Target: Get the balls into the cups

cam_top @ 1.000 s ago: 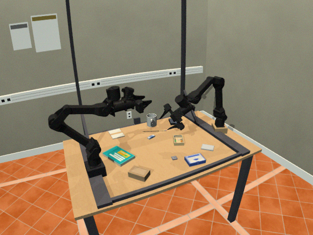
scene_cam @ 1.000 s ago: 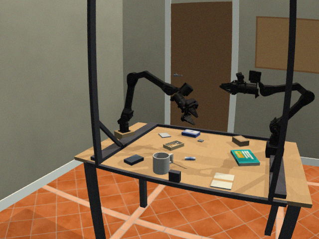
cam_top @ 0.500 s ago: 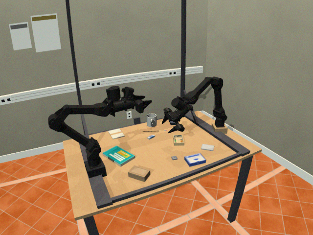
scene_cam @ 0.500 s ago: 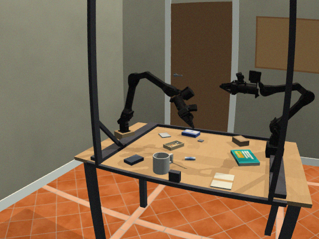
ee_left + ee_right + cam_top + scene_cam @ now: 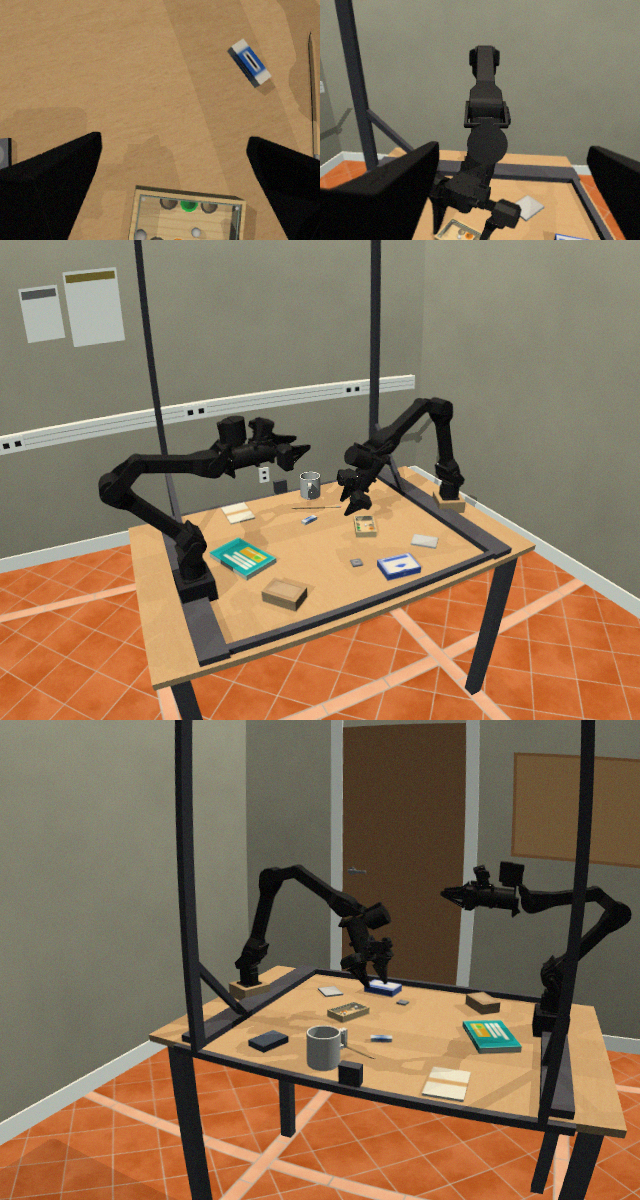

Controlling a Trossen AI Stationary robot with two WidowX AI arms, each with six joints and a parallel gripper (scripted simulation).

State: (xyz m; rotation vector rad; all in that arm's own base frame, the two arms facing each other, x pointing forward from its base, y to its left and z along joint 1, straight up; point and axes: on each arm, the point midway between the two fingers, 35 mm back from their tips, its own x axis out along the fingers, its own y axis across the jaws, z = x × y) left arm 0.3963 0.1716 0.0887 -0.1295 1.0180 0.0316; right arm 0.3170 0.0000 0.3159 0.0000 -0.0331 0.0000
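The covered wooden puzzle [image 5: 364,525] lies flat on the table; it also shows in the exterior view [image 5: 347,1010]. In the left wrist view it [image 5: 187,220] sits at the bottom edge, with a green cup [image 5: 188,205], a small white ball and a larger grey ball under the cover. My left gripper [image 5: 354,500] hangs open and empty just above the puzzle, pointing down. My right gripper [image 5: 299,451] is open and empty, held high and level, well away from the puzzle. The right wrist view shows the left arm over the puzzle [image 5: 460,231].
A grey mug [image 5: 309,484], a thin rod [image 5: 316,507] and a blue-white eraser [image 5: 308,519] lie behind the puzzle. A white card [image 5: 424,540], a blue box [image 5: 398,566], a small grey square [image 5: 356,562], a wooden box [image 5: 284,593], a teal book [image 5: 242,557] and a notepad [image 5: 237,512] are spread around.
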